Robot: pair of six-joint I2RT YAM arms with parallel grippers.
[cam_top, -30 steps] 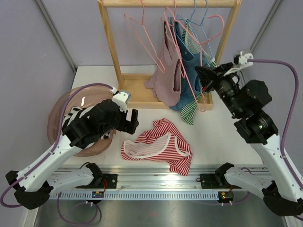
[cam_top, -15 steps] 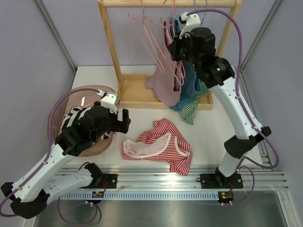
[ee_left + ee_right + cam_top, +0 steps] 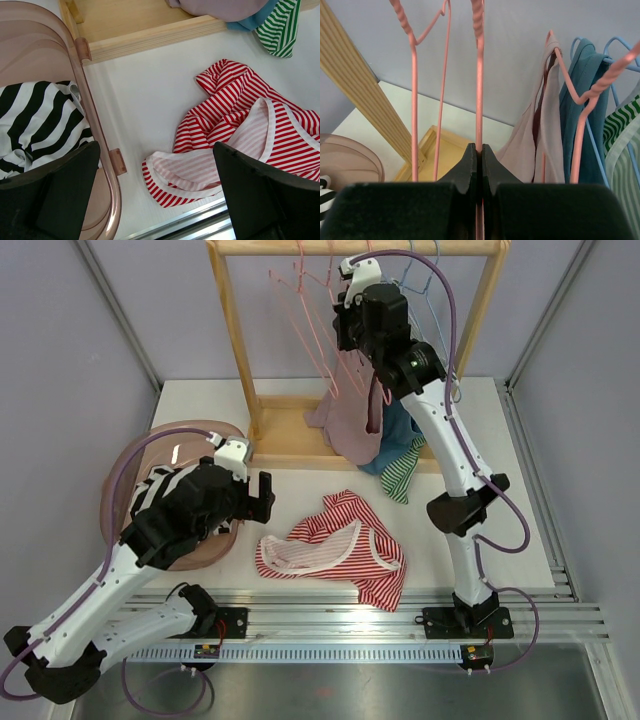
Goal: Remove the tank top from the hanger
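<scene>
On table: tank top (image 3: 345, 430) crumpled, off hanger; jaws pinch hanger (image 3: 479, 75).

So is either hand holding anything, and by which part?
The right hand is shut on a pink hanger, pinching its straight wire below the twisted neck. The left hand is open, holding nothing.

Beside the post of the wooden rack (image 3: 350, 85), the right gripper (image 3: 480, 150) is hiding the lower wire of the pink hanger (image 3: 479, 90).

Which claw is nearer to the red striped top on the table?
Left. The left claw is open beside the red striped top; the right claw is high at the rail, shut on a pink hanger.
</scene>
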